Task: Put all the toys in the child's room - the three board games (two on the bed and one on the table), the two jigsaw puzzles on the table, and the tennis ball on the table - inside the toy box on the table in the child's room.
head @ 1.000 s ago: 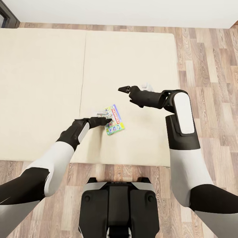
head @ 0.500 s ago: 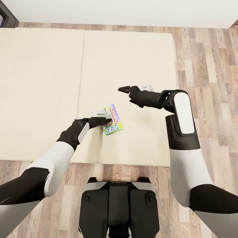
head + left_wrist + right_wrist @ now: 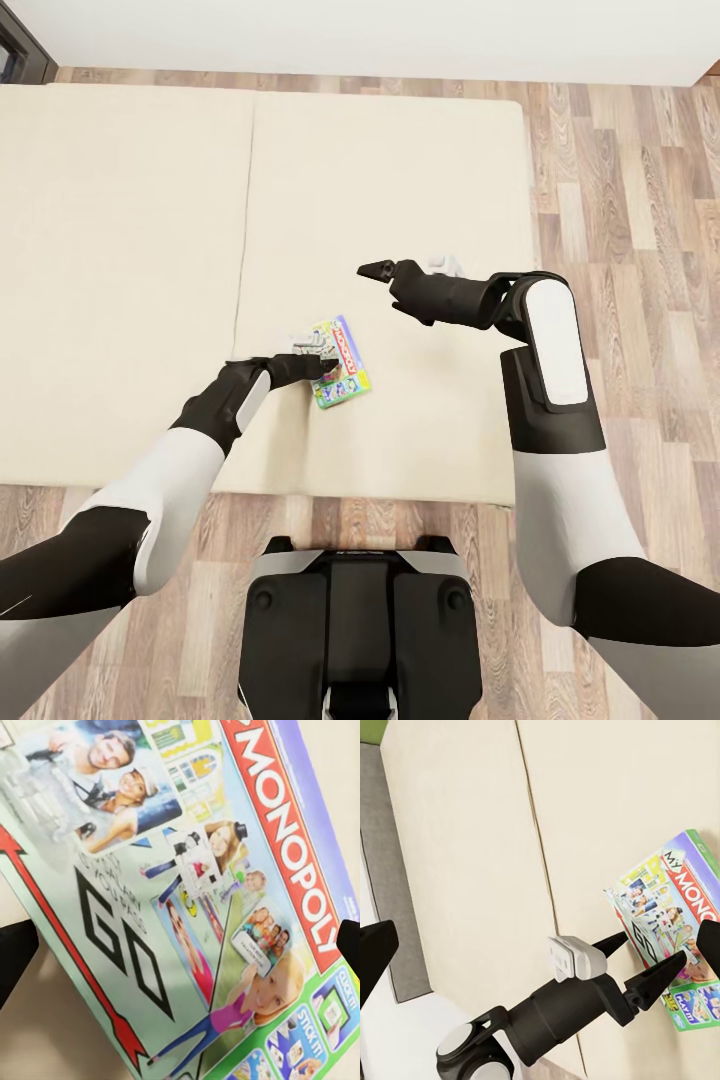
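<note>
Left gripper [image 3: 649, 969], fingers spread, straddles the white-green printed Monopoly board game [image 3: 342, 366] on the beige bed [image 3: 140, 250]; right gripper [image 3: 372, 268] hovers with its fingers spread.

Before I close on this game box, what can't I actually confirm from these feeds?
- Contact: in the head view the left gripper covers the near edge of the board game, so touch is unconfirmed.
- In the right wrist view its fingers straddle that edge, but any gap underneath is hidden.
- The left wrist view cuts the box off at every frame edge.
- Right gripper: this much I can confirm, its fingers are spread.
</note>
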Controlling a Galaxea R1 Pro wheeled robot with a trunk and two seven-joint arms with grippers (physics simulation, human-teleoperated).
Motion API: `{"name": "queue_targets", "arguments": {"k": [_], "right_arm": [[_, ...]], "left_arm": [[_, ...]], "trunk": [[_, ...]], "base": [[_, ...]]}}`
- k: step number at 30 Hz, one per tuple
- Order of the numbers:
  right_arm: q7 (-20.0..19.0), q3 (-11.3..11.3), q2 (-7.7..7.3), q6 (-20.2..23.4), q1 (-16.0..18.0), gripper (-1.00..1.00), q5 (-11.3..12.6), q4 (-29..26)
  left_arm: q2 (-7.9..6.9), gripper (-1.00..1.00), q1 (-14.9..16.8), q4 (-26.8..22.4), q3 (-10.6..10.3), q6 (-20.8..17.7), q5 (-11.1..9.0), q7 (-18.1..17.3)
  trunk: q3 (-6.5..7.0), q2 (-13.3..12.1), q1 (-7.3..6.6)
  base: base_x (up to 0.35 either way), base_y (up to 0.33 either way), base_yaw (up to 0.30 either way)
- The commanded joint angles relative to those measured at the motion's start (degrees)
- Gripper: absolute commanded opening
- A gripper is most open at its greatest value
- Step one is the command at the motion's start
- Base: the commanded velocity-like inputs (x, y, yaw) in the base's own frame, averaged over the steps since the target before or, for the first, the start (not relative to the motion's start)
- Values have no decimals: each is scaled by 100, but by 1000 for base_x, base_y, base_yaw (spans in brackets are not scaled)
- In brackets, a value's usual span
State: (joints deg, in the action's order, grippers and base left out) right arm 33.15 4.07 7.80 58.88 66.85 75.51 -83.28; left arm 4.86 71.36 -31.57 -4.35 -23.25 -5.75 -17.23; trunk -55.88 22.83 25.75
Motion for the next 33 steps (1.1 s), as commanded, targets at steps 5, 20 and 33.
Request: {"name": "queue_targets", "arguments": {"k": [5, 20, 33], "right_arm": [[60, 5, 2, 10, 4, 100, 57, -4], [60, 2, 2, 10, 4, 100, 60, -4], [60, -2, 2, 10, 4, 100, 60, -4]], "left_arm": [[-3, 100, 1, -7, -17, -47, -58, 15], [4, 100, -2, -7, -22, -40, -50, 9], [6, 100, -7, -7, -28, -40, -49, 9]], "trunk": [[-6, 9, 4], [-6, 9, 4], [-6, 9, 4]], "base": [[0, -50, 0], [0, -99, 0], [0, -76, 0]]}}
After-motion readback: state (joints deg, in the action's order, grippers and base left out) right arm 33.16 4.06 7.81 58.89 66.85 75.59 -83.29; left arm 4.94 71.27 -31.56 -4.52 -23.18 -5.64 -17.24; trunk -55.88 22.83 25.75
